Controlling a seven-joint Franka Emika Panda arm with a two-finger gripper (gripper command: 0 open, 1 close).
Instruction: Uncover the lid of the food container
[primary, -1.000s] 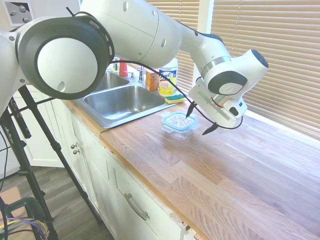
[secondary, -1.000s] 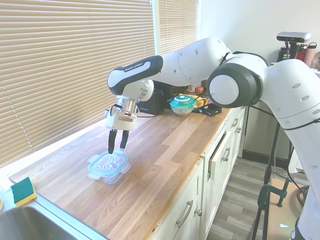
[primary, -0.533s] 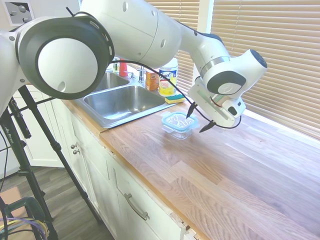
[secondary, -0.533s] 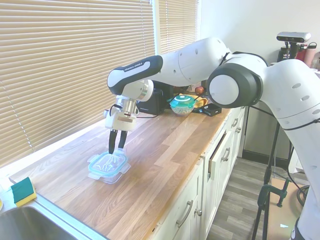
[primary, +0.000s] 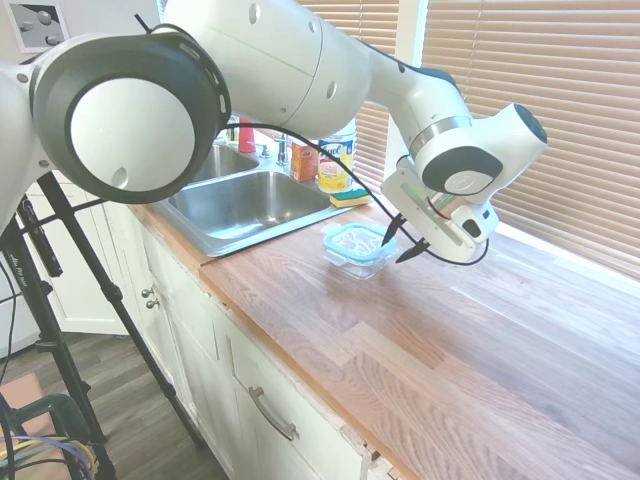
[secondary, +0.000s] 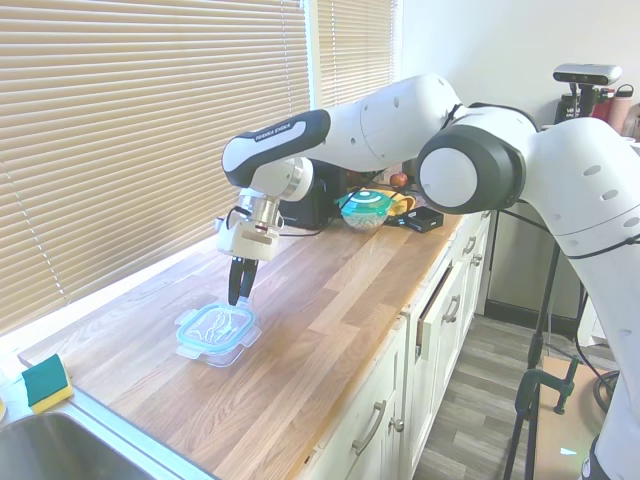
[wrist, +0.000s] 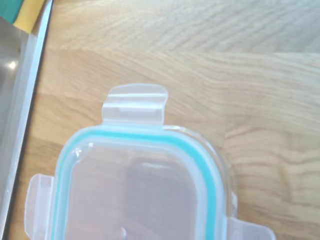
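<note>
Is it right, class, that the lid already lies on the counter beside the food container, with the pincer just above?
Not quite: the lid is on the food container, as the second exterior view shows. The pincer is just above.

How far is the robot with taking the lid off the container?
Nothing is removed yet: the lid sits on the food container, its clips flipped outward in the wrist view. In hand: the hand hovers open over one end, not gripping. Left: grasp and lift the lid.

We see a translucent plastic lid with a teal rim (wrist: 135, 185) below the gripper (secondary: 239, 295), on a smooth, grained wooden countertop (primary: 470, 350); beyond, a glossy stainless-steel sink (primary: 240, 205).
</note>
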